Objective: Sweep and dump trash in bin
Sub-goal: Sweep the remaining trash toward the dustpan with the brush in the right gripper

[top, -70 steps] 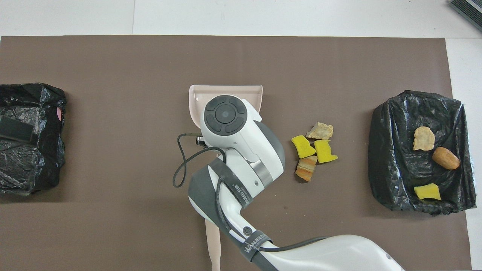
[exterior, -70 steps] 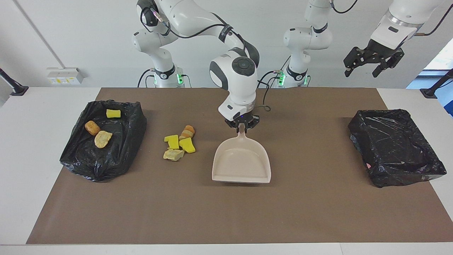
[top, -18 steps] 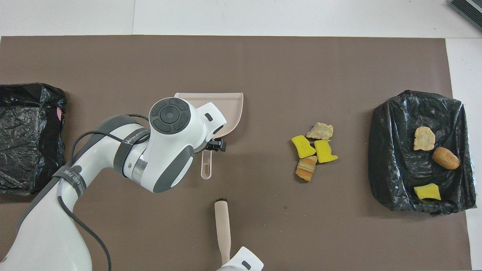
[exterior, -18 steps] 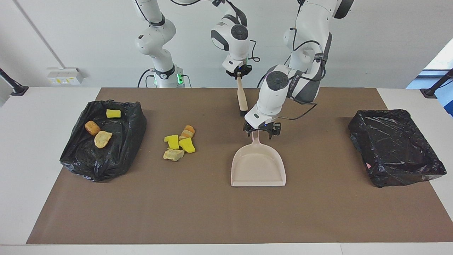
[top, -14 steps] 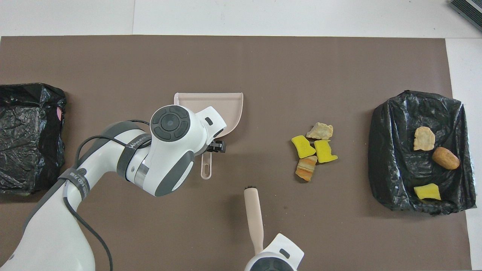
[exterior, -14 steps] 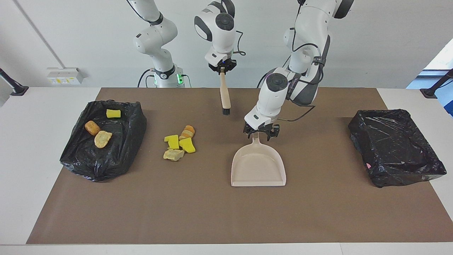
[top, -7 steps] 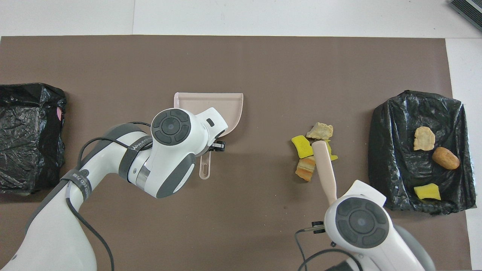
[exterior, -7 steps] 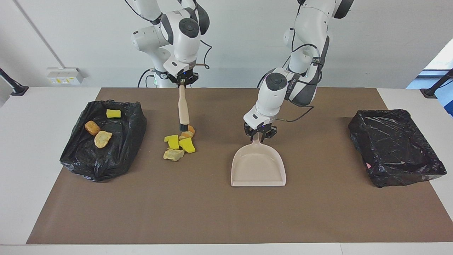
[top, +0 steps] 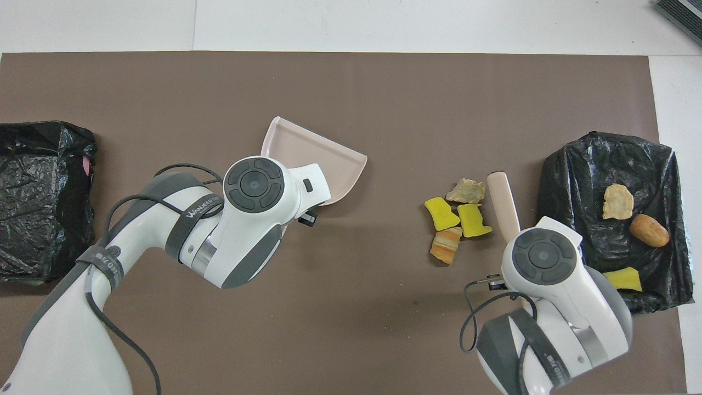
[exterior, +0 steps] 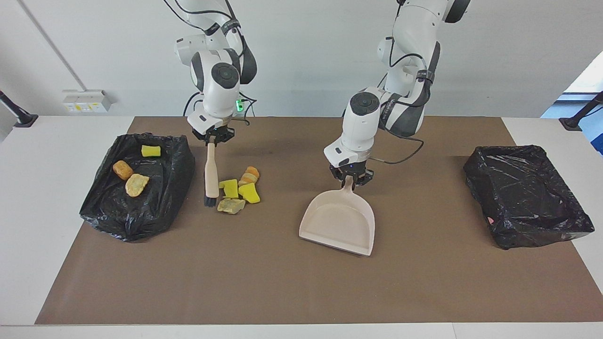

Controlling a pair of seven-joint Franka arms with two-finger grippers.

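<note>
A brown mat (exterior: pixel 292 282) covers the worktop. The left hand (exterior: pixel 349 179) is clamped on the handle of a beige dustpan (exterior: pixel 338 221), which sits mid-mat, turned slightly. The right hand (exterior: pixel 214 137) is clamped on the handle of a small brush (exterior: pixel 211 175), hanging bristles down just beside a cluster of four pieces of loose trash (exterior: pixel 239 189), yellow and tan, on the mat. Three more pieces (exterior: pixel 132 169) lie in a black-lined bin (exterior: pixel 160 197) at the right arm's end. Another black-lined bin (exterior: pixel 527 197) sits at the left arm's end.
</note>
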